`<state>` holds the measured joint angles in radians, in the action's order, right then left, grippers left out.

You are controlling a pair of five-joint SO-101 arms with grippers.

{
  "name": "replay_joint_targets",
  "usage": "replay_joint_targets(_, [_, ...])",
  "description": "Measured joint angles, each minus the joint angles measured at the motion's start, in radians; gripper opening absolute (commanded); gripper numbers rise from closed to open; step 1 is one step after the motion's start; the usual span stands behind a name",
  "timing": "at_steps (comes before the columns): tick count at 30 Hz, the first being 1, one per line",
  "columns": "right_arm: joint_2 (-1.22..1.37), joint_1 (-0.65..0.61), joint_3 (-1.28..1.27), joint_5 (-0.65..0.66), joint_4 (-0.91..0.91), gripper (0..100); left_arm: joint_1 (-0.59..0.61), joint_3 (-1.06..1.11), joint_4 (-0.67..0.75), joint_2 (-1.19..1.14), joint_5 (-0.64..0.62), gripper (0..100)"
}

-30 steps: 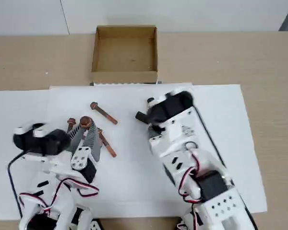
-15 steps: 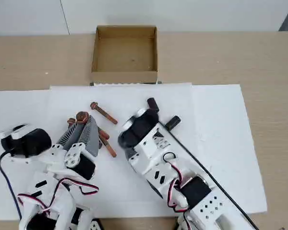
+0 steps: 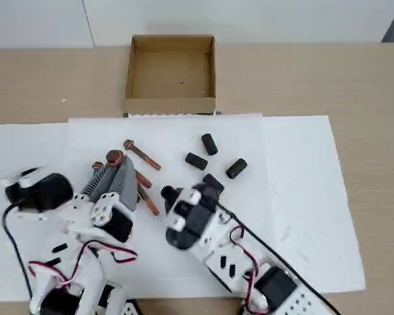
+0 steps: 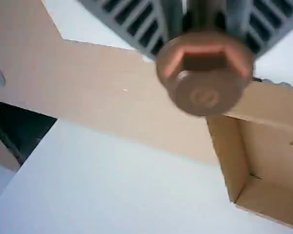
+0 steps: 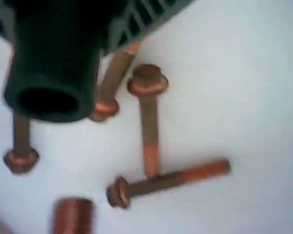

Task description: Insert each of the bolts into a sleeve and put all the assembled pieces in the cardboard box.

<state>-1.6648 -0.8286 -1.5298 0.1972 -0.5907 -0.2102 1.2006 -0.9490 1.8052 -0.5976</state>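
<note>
Drawing back down and to the left in the high view, the right gripper point(image 3: 174, 195) is now sitting just below centre, where a second ago it was reaching over the middle of the paper point(image 3: 295, 197). That is leaving the loose sleeves point(image 3: 196, 161) uncovered, right of centre. The left gripper point(image 3: 113, 168) is hardly shifting at centre left.

The right gripper is pinching a dark sleeve point(image 5: 51, 63). Its open bore is facing the right wrist camera at the upper left of that frame, but its long axis is running at a slant to the line of sight. In the high view it is poking out towards the left of the frame, towards the other gripper.

The left gripper is clamping a bolt point(image 4: 203, 73) between its grey fingers point(image 4: 122, 14). The flat face of the head is turning towards the left wrist camera, and the shank is disappearing between the fingers. From above only the round head is showing, so the bolt is probably standing steeply rather than lying flat.

Both parts are in hand, near each other but apart, so lining shank up with bore looks like the next job. Loose bolts point(image 3: 142, 155) are lying flat beside the left gripper. The cardboard box point(image 3: 171, 104) is waiting at upper centre with nothing in it.
</note>
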Motion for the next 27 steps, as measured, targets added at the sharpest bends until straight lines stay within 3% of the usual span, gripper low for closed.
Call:
replay_joint_targets(5, [-0.126,-0.021,-0.032,0.002,-0.061,0.2,-0.087,0.005,0.000,0.000,0.000,0])
replay_joint_targets(27, [-0.129,-0.021,-0.035,0.002,-0.061,0.2,-0.141,0.006,-0.015,0.000,0.000,0])
